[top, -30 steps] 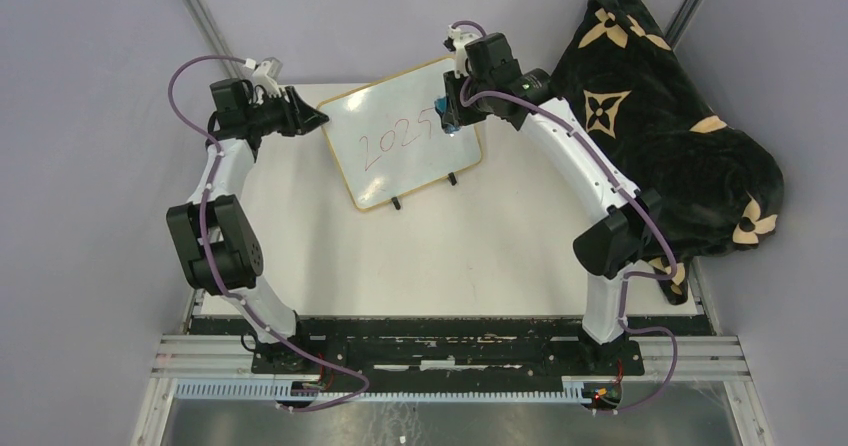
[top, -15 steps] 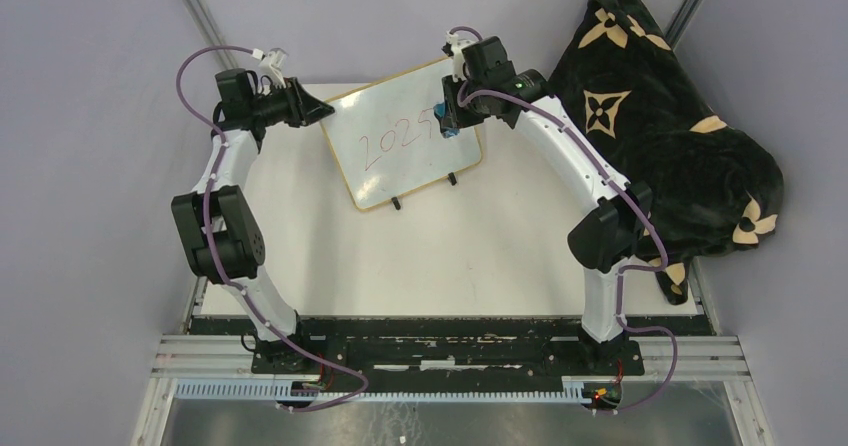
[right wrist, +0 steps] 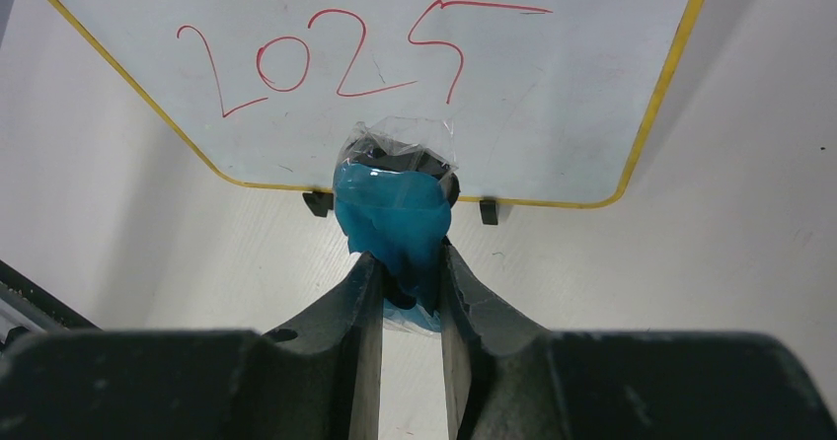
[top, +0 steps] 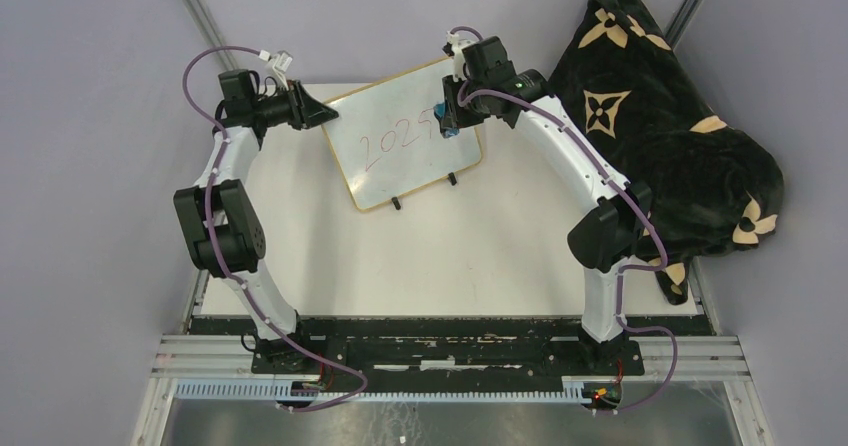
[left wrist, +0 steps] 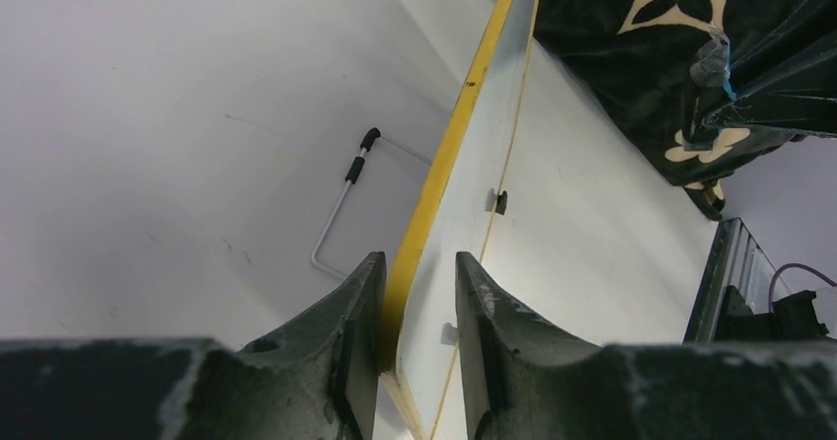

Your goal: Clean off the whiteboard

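- One table (top: 450, 256) carries the whole scene, with the robot mounted at its 6 o'clock edge.
- One dark patterned blanket (top: 660, 116) lies heaped at 2 o'clock, apart from the work.
- One whiteboard (top: 400, 174) stands propped on its feet (right wrist: 489, 210) at 12 o'clock of the table, in the same place as a second ago.
- Left gripper (top: 322, 116): a second ago it was short of the board with wider jaws. It now sits at the board's 10 o'clock corner. In the wrist view its fingers (left wrist: 360, 292) bracket the wood frame (left wrist: 434, 174), one pad against the edge, but they are still closing, so the board is not yet grasped.
- Right gripper (top: 447, 118): clenched on a blue eraser wad (right wrist: 395, 218) wrapped in clear film, it has barely shifted. It is poised at the board's 3 o'clock edge beside the last digit; whether the wad touches the surface cannot be told.
- Four red digits (right wrist: 336, 60), "2025", remain whole, so no wiping is done yet. Judgement: the bracing step is not yet finished; once it is, a first stroke from 3 o'clock toward 9 o'clock can begin.
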Robot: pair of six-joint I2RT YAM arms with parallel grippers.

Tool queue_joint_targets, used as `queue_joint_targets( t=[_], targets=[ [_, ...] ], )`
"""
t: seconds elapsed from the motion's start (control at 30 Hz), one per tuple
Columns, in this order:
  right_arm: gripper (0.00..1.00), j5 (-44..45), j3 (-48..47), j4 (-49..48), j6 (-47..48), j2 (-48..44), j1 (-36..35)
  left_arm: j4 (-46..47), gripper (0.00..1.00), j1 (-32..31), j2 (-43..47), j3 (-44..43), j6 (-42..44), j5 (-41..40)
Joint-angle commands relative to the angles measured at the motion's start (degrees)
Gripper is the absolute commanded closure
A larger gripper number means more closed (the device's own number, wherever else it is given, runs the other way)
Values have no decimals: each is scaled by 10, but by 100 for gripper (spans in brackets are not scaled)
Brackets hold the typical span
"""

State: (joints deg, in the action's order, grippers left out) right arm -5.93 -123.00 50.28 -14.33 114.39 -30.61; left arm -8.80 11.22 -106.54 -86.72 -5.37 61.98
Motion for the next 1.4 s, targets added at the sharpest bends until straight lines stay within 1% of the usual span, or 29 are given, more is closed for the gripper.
queue_joint_targets(
  t=[0.0,0.13,0.23,0.27,0.43,0.73,1.0,1.07,1.37],
  targets=[
    [99,6,-11,-12,-5,-3,2,-17,65,0,-14,-25,48,37],
    [100,10,-6,-18,-6,-4,3,-30,77,1,-24,-34,61,38],
    [100,20,2,-28,-5,-2,3,-39,94,1,-26,-36,70,37],
    [100,24,7,-33,-5,-2,3,-43,97,1,-27,-36,75,36],
    [100,28,51,-91,-5,2,12,-74,97,4,-32,-44,105,27],
    [99,4,116,-241,-16,21,50,-134,97,17,-38,-61,156,15],
    [99,4,134,-345,-22,42,66,-157,97,19,-43,-59,180,9],
    [99,5,139,-362,-23,44,65,-160,97,19,-45,-58,185,6],
    [99,7,138,-373,-37,55,65,-166,97,20,-49,-54,192,6]
  ],
)
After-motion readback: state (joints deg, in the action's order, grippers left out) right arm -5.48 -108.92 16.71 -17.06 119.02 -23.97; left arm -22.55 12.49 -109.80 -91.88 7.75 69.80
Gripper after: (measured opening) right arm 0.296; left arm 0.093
